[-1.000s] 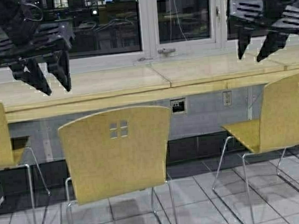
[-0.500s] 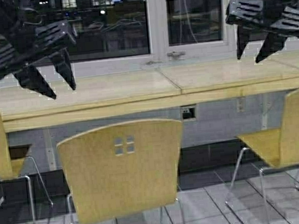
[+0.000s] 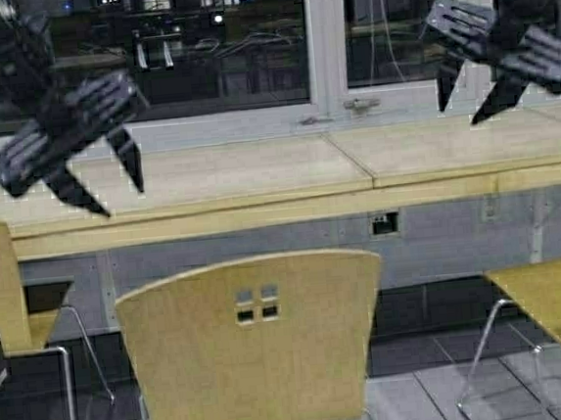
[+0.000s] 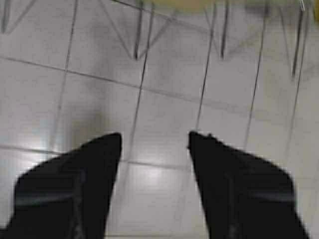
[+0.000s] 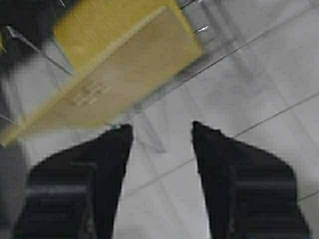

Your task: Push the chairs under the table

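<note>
High view is showing the middle chair standing back from the desk, its curved backrest facing the robot and a clear gap of floor lying between it and the desk's thick front edge. A second chair is sitting at the left, also drawn out, and a third chair is standing at the right, turned at an angle with its seat outside the desk line. Judging by this, none of the three is tucked under yet, so all the pushing is looking undone.

The left gripper is hanging raised in front of the desk's left stretch, fingers spread apart and holding nothing. The right gripper is hovering high at the right before the window, likewise parted and empty. Neither is touching a chair.

The right wrist view is looking down past its own fingertips at a chair back and the tiled floor.

No brand, label or readable writing is showing anywhere; the wall outlet below the desk is bearing no legible marking.
</note>
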Controlling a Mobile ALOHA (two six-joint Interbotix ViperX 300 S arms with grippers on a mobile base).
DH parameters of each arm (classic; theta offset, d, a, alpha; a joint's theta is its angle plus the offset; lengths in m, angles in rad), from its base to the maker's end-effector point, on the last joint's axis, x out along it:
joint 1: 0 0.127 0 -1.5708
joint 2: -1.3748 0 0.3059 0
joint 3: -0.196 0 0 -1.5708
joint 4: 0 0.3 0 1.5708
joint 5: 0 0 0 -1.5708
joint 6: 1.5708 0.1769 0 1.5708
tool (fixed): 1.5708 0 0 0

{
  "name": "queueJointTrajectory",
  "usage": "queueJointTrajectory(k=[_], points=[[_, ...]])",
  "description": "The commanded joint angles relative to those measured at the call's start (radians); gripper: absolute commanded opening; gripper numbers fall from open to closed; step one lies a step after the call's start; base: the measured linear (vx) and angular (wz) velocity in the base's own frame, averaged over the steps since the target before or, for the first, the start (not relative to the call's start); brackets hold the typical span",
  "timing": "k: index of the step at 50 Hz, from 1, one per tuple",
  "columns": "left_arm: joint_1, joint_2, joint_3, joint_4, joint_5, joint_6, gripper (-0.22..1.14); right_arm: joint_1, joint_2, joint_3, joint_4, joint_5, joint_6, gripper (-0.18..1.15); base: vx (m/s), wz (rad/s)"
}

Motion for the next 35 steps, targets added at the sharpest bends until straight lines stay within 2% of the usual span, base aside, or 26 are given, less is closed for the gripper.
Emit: queueJointTrajectory(k=[1,14,23,35], points=[[-0.006,0.064,0.008,-0.117,-0.087,-0.067,0.82,0.02,0.043,-0.023,0.124,-0.026,0.077,0.79,0.25,0.08],[-0.077,0.15,-0.02,-0.275,-0.107,-0.176,0.82,0.057,0.172,-0.035,0.273,-0.044,0.161,0.79,0.24,0.03],[-0.112,0.218,-0.051,-0.321,-0.091,-0.241,0.82,0.061,0.227,-0.025,0.365,-0.052,0.179,0.79,0.2,0.0],[-0.127,0.285,-0.06,-0.37,-0.087,-0.285,0.82,0.067,0.296,-0.003,0.413,-0.041,0.183,0.79,0.17,0.12]])
